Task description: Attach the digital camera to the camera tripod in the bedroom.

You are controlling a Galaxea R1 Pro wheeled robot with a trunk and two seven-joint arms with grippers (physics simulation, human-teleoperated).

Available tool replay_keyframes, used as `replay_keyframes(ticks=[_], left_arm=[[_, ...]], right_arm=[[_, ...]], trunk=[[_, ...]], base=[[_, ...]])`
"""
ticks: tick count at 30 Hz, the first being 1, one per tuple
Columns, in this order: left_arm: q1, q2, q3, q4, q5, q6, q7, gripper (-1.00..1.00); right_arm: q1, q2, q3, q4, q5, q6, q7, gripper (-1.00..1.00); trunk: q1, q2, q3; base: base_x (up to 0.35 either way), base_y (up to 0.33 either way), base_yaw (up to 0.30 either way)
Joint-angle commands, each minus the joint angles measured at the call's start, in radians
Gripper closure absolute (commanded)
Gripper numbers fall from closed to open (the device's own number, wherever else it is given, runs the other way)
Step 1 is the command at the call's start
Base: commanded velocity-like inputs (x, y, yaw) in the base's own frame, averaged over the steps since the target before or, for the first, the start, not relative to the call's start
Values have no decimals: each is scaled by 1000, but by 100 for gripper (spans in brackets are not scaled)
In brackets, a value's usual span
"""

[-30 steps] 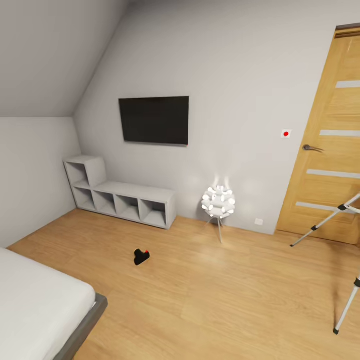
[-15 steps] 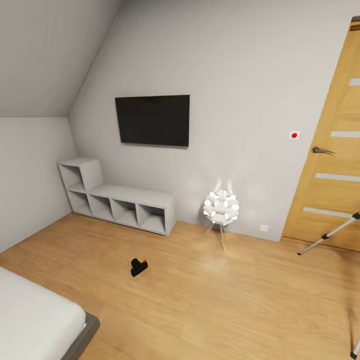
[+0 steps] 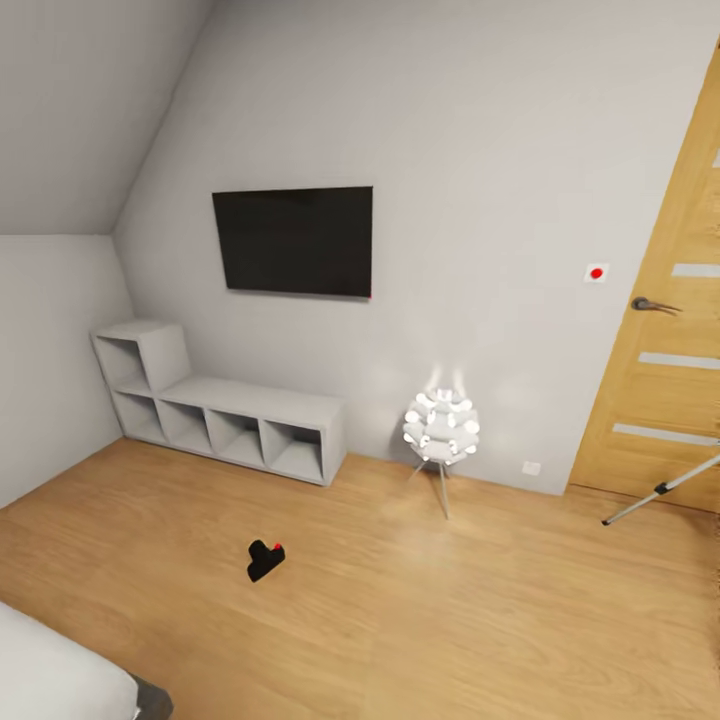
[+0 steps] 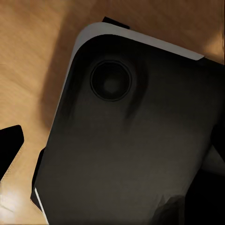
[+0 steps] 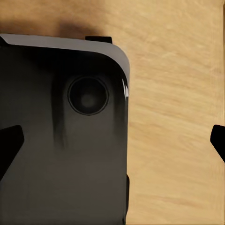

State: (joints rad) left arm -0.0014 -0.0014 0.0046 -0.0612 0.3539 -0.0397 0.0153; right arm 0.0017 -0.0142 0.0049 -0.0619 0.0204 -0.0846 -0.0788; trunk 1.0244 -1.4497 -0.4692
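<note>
The digital camera (image 3: pixel 264 560), small and black with a red dot on top, lies on the wood floor in the left half of the head view. Of the camera tripod, one silver leg with a black joint (image 3: pixel 661 489) slants in at the right edge; its head is out of view. In the left wrist view my left gripper (image 4: pixel 112 150) hangs open over the robot's dark base (image 4: pixel 126 154), its black fingertips (image 4: pixel 10 146) wide apart and holding nothing. In the right wrist view my right gripper (image 5: pixel 112 143) is open too, above the base and bare floor.
A lit white lamp (image 3: pixel 440 428) on thin legs stands by the far wall. A grey cube shelf (image 3: pixel 225 415) sits under a wall television (image 3: pixel 293 240). The oak door (image 3: pixel 665 360) is at the right. A bed corner (image 3: pixel 60 680) shows at the lower left.
The whole head view has shifted: the camera on the head has moved closer and turned, so the tripod and bed slide toward the edges. Nothing in the room has moved.
</note>
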Motion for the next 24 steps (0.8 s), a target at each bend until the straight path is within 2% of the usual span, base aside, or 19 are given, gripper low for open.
replay_keyframes(ticks=[1, 8, 24], left_arm=[[0, 0, 0, 0, 4, -3, 2, -100], [0, 0, 1, 0, 7, -3, 2, -100], [0, 0, 2, 0, 9, -3, 2, -100]], right_arm=[[0, 0, 1, -1, 2, -1, -3, -100], [0, -1, 1, -1, 3, -1, -3, -100], [0, -6, 3, -2, 6, 1, -3, -100]], trunk=[[1, 0, -1], [1, 0, -1], [1, 0, -1]], base=[[323, 0, -183], [323, 0, -108], [323, 0, -8]])
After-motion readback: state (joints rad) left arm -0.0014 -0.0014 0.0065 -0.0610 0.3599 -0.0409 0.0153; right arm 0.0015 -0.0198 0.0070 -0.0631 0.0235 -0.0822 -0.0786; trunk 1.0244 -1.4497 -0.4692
